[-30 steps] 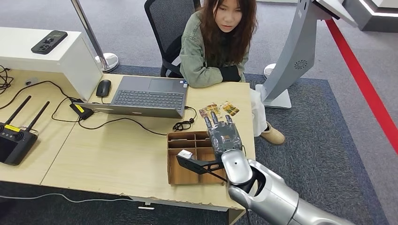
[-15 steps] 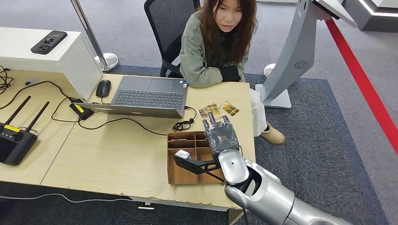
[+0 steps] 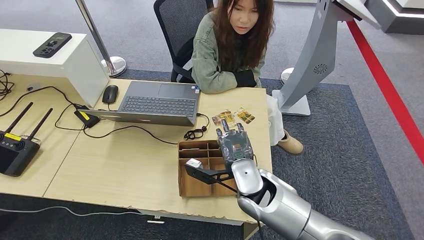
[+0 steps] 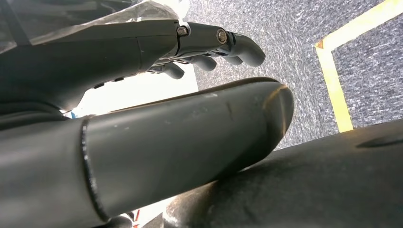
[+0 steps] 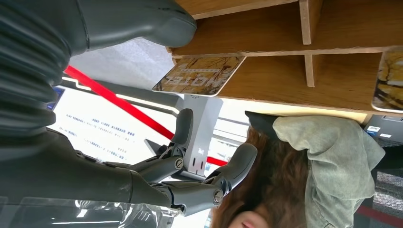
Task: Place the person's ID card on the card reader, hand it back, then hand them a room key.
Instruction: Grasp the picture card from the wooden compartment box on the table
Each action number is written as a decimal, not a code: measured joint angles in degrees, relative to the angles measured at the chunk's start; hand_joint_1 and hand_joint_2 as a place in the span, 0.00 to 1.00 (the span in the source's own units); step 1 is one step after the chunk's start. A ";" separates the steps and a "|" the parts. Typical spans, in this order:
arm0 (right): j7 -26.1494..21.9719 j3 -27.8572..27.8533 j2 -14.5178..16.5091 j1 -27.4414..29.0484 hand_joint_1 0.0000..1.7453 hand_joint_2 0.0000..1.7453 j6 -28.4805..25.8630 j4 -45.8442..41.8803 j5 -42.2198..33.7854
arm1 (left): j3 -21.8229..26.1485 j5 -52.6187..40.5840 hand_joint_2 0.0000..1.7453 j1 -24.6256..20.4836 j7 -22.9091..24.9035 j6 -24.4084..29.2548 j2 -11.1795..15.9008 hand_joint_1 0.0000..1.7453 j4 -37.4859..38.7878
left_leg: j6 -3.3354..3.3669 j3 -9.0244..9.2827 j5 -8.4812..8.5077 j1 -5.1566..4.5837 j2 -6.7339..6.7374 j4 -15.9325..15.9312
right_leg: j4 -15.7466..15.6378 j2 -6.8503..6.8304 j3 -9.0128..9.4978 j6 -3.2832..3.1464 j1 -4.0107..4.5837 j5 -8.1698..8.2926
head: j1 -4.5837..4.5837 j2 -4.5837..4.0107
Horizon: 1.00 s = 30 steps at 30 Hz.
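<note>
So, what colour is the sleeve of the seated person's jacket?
The jacket sleeve is a faded grey-green; the head view shows it best.

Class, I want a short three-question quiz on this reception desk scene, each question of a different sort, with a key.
1. True or false: the grey laptop on the light wooden table has its lid shut.
2. What hovers over the brown cardboard divided box? A a red mug; B the robot's right hand; C a stapler.
3. How many printed picture cards lie on the table just beyond the box, towards the seated person?

Key: 1 false; 2 B; 3 three.
</note>
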 joint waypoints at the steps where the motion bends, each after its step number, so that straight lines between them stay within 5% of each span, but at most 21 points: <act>1: 0.00 0.01 0.05 -0.04 0.26 1.00 -0.02 0.11 0.01 | 0.00 0.00 0.00 0.00 -0.01 0.00 0.00 0.00 0.00 | 0.00 0.00 0.00 0.00 0.00 0.00 | 0.00 0.00 0.00 0.00 0.00 0.00 | 0.00 0.00; 30: 0.00 -0.60 -0.19 -0.01 0.25 1.00 0.24 0.89 1.45 | 0.00 0.41 0.00 0.01 -0.04 -0.02 0.00 0.00 0.00 | -0.01 0.01 0.00 0.00 0.01 0.00 | 0.00 0.00 -0.01 0.00 0.00 0.00 | 0.00 0.00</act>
